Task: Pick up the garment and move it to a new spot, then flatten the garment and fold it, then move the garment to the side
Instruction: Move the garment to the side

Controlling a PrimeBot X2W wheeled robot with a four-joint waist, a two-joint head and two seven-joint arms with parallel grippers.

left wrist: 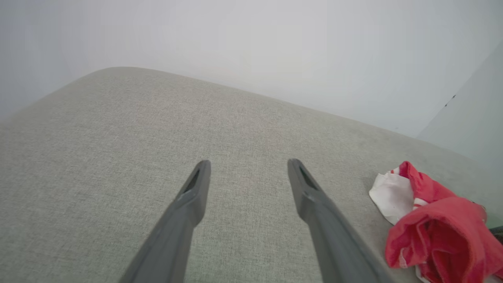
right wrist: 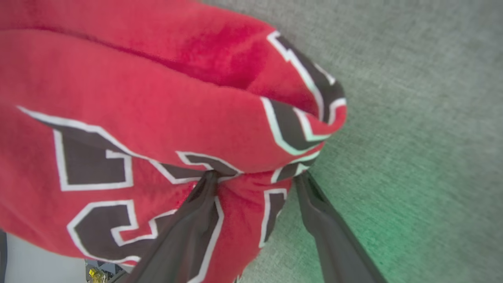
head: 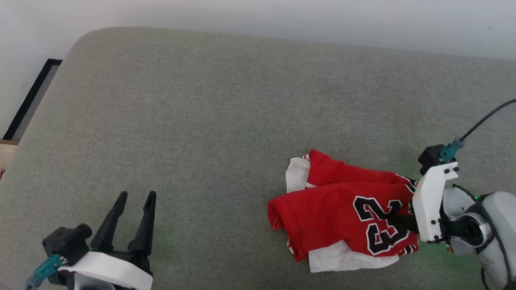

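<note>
The garment, a red jersey with white sleeves and black white-outlined numerals, lies crumpled on the grey cushion at the right. My right gripper reaches into its right edge, largely hidden behind its white wrist housing. In the right wrist view the right gripper is open, its fingers spread to either side of a bunched fold of the garment. At the lower left my left gripper stands open over bare cushion, well away from the jersey. The left wrist view shows the left gripper holding nothing, the garment off to its right.
A pale wall runs behind the cushion's rounded far edge. A dark-framed panel and a beige object lie beyond the cushion's left edge. A black cable arcs from the right wrist. Bare cushion spreads left of and behind the garment.
</note>
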